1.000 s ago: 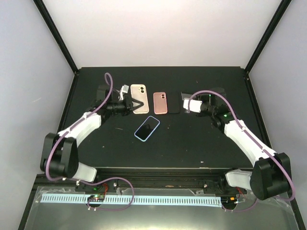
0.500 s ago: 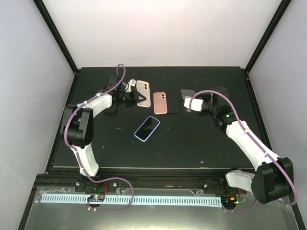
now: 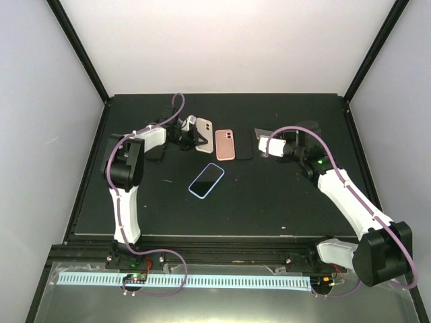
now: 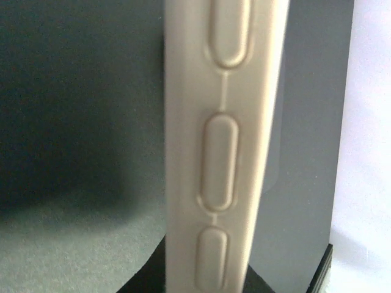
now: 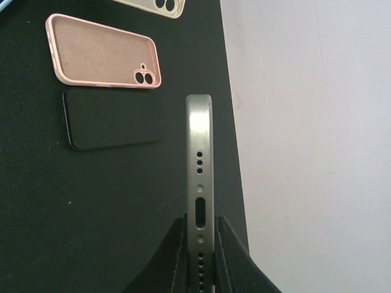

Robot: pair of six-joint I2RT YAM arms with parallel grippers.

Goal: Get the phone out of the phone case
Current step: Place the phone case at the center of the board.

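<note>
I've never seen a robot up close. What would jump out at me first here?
Both arms hold something on edge at the back of the black table: the left gripper clamps a beige case, the right gripper a bare silver phone. Between them lie an empty pink case and a black phone, with a blue-edged phone nearer the arms.

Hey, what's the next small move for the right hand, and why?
Probably lower the right hand and lay the silver phone flat on the table beside the black phone. It is pinched on edge, apart from the beige case that the left hand grips, so it looks already out.
</note>
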